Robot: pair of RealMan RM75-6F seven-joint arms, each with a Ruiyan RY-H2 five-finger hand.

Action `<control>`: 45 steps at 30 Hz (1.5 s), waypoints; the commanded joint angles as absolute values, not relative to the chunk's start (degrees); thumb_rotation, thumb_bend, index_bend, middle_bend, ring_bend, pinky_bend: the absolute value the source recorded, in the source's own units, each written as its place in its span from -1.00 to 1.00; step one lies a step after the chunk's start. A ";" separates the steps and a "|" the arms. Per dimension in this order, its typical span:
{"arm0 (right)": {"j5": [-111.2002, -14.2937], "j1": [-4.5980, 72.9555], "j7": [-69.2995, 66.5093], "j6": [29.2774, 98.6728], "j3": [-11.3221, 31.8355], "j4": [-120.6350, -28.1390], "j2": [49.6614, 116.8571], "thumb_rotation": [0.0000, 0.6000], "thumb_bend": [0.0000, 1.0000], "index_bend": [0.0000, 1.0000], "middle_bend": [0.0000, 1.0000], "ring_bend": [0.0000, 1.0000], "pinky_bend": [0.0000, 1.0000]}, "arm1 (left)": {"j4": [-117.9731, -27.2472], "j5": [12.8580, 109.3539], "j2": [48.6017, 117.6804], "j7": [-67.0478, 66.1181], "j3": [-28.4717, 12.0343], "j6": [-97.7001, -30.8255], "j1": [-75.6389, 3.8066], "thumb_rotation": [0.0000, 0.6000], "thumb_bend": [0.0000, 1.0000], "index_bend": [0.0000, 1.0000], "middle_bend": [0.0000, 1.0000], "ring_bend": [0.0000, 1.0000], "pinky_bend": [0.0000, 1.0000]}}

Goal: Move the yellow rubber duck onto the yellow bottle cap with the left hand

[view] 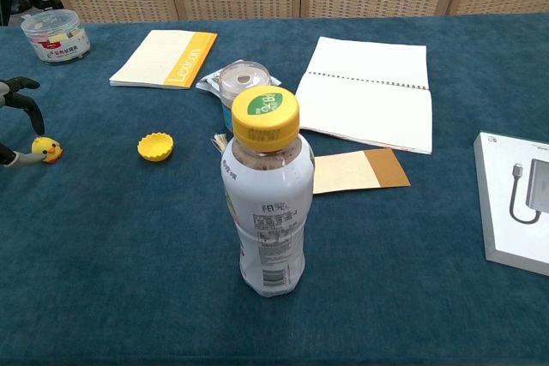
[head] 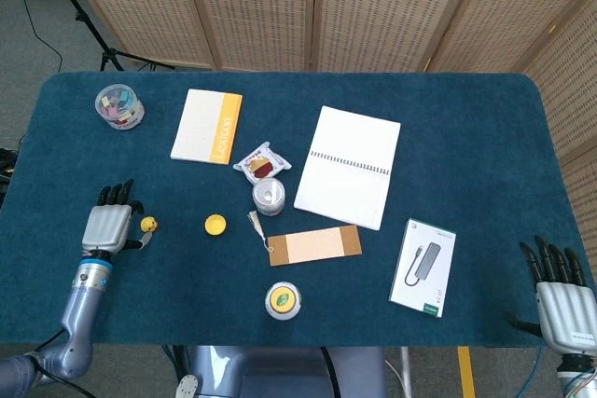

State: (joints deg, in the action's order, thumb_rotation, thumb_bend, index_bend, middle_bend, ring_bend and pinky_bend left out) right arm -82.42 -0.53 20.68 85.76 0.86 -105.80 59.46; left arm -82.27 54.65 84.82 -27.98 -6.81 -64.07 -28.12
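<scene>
The left hand point(head: 109, 224) is mostly cut off in the chest view; fingers apart around the duck point(head: 147, 225), possibly touching it. The cap point(head: 215, 224) lies nearby. The right hand point(head: 562, 297) lies spread, empty. The tub point(head: 119, 106) holds clips.

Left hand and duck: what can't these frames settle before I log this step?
- Contact: the left hand sits against the yellow rubber duck; the head view is too small to show a closed pinch.
- Chest view: the frame edge cuts off the hand, leaving only fingertips.
- Right hand: cropped at the head view's corner.
- Bottle hides the cloth behind it.
</scene>
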 commanded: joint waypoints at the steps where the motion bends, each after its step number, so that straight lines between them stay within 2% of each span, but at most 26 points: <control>1: -82.38 -0.54 20.61 85.79 0.91 -105.81 59.43 1.00 -1.00 -1.00 -1.00 -1.00 -1.00 | -81.65 54.68 85.54 -27.98 -6.87 -64.03 -28.22 0.39 -0.48 -0.17 -1.00 -1.00 -1.00; 30: -82.57 -0.72 20.14 86.18 1.05 -105.72 59.28 1.00 -1.00 -1.00 -1.00 -1.00 -1.00 | -81.29 54.72 86.20 -29.86 -6.73 -64.23 -28.24 0.38 -0.47 -0.06 -1.00 -1.00 -1.00; 45: -82.70 -0.83 19.89 86.48 1.17 -105.65 59.33 1.00 -1.00 -1.00 -1.00 -1.00 -1.00 | -81.09 54.75 86.62 -30.70 -6.30 -63.77 -28.34 0.38 -0.37 0.03 -1.00 -1.00 -1.00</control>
State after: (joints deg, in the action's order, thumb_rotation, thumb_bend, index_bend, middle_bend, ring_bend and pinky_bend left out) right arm -82.70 -0.83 19.90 86.48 1.16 -105.66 59.33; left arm -81.10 54.76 86.60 -30.68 -6.33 -63.80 -28.33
